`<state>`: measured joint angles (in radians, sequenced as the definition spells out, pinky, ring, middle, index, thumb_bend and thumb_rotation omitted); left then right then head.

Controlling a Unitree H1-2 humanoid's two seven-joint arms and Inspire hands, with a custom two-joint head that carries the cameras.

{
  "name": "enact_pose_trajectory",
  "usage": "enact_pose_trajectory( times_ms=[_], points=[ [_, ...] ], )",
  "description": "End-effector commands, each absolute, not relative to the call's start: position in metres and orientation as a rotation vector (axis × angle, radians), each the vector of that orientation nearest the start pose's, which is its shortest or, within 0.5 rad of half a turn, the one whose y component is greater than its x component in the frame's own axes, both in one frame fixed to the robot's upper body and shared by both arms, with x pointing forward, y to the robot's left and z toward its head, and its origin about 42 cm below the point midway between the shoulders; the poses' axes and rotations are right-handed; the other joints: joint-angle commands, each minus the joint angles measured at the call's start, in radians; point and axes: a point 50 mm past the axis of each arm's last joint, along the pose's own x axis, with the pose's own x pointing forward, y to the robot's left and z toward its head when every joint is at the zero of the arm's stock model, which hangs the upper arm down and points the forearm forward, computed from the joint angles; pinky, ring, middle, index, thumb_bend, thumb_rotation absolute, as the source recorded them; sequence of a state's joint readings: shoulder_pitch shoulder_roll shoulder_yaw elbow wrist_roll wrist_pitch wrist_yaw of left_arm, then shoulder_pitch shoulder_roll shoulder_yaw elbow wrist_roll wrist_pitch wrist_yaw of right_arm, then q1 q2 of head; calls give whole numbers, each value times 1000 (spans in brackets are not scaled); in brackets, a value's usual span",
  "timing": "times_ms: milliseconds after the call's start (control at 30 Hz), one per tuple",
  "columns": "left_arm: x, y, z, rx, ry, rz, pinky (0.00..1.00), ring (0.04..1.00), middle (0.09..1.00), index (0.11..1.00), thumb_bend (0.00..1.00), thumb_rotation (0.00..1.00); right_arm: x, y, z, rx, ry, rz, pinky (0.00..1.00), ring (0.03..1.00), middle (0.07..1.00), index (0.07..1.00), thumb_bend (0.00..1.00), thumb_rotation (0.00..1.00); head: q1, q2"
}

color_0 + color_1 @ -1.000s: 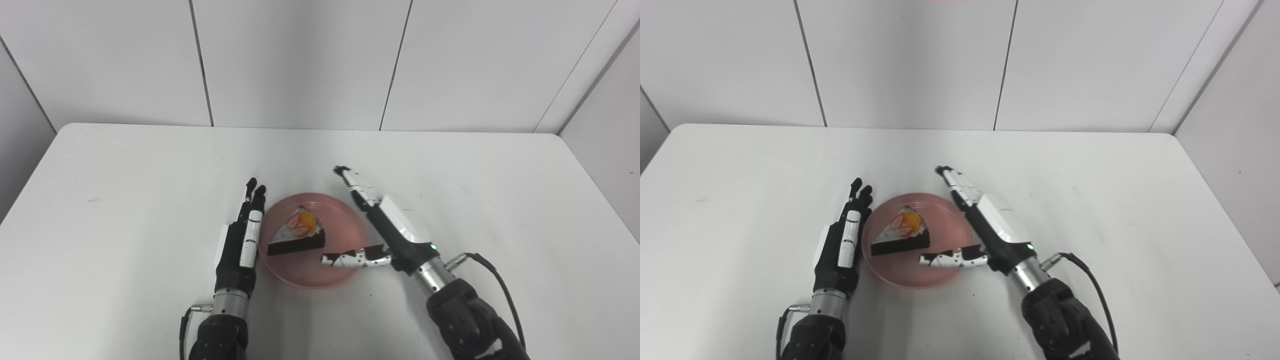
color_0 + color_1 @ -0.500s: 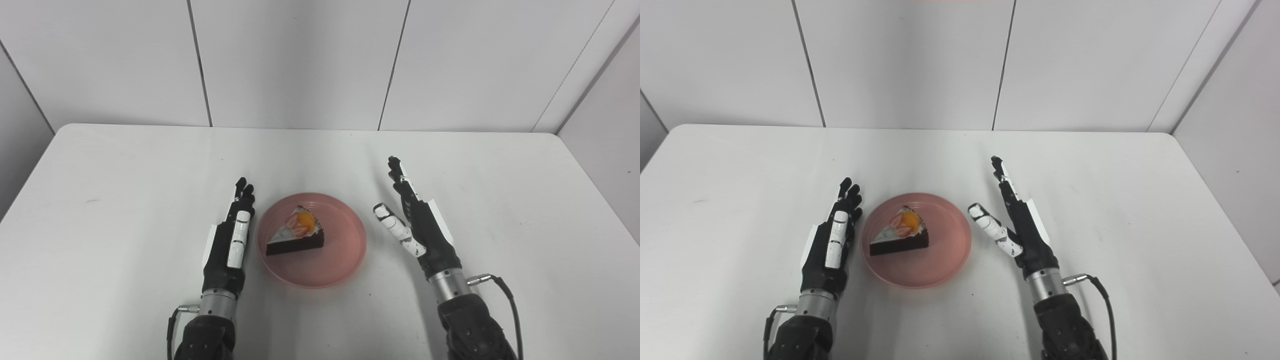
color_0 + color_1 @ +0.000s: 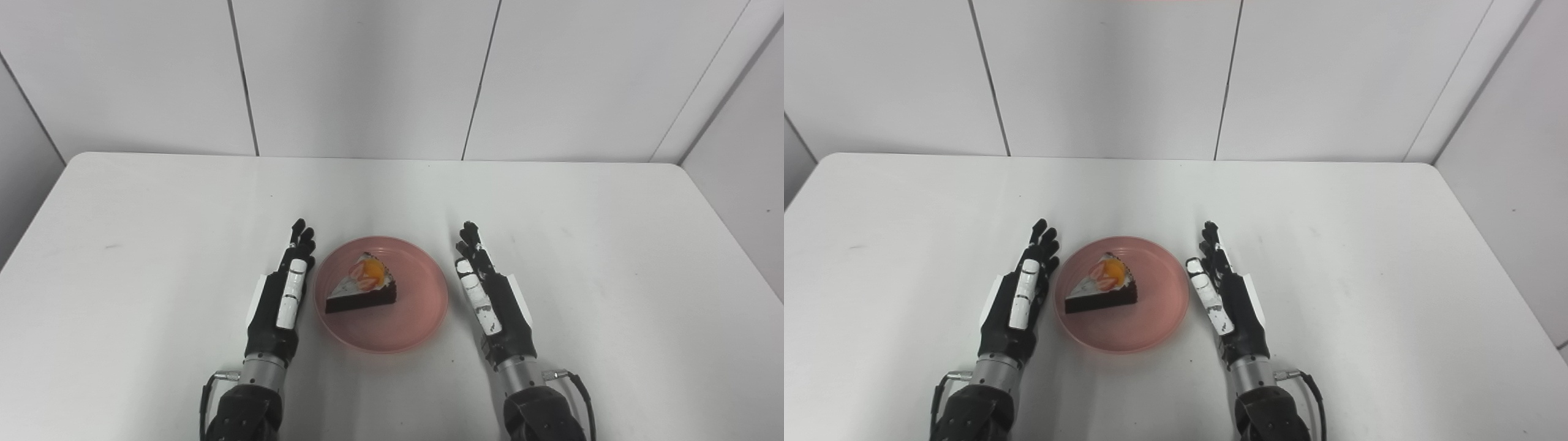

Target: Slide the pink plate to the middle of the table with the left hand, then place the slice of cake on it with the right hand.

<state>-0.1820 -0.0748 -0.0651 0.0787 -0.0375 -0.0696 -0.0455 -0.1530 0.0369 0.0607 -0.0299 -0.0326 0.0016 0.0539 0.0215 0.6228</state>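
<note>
On the left, the left hand [image 3: 278,303] is turned on edge just beside the pink plate [image 3: 422,312]. Its fingers [image 3: 298,237] are straight and point away from the robot. They lie close side by side and hold nothing. This hand has hardly moved in the last second. From these views it is hard to tell if it rests on the white counter [image 3: 153,245] or floats a little above it.

In the middle sits the pink plate, about halfway across the counter and nearer its front edge. The slice of cake [image 3: 362,286] lies on the plate. It is dark at the side, white on top, with red and orange fruit. The plate and the cake are in the same spot as a second ago.

On the right is the big change. A second ago the right hand [image 3: 495,306] was leaning over the plate, with its thumb near the cake. Now it has pulled back and turned, and it sits just beside the plate on the right. Its fingers [image 3: 470,236] are straight and hold nothing. The thumb lies along the hand.

So both hands are empty and the right one has moved off. The plate is in the middle and the cake is on it. That looks like the whole job is done, and the hands are just resting on each side.
</note>
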Motion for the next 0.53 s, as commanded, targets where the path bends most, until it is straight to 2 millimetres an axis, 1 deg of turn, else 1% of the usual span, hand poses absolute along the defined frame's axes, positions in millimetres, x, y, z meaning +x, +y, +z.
enact_pose_trajectory(
  times_ms=[0,233,267,367,500],
  points=[
    [338,151,140,-107,-177,-180,1000,1000,1000,1000,655,1000,333,-164,162,19,-260,159,1000,1000,1000,1000,612,867,1,0],
    [337,152,140,-107,-162,-199,1000,1000,1000,1000,658,1000,332,-162,160,51,-257,159,1000,1000,1000,1000,594,829,9,-7],
    [336,153,140,-107,-162,-201,1000,1000,1000,1000,657,1000,332,-162,160,47,-252,154,1000,1000,1000,1000,608,848,9,-6],
    [335,154,140,-111,-161,-203,1000,1000,1000,1000,657,1000,332,-162,160,37,-240,147,1000,1000,1000,1000,617,859,10,-4],
    [335,155,140,-114,-154,-201,1000,1000,1000,1000,667,1000,335,-164,159,17,-233,129,1000,1000,1000,1000,603,875,8,-2]
  ],
)
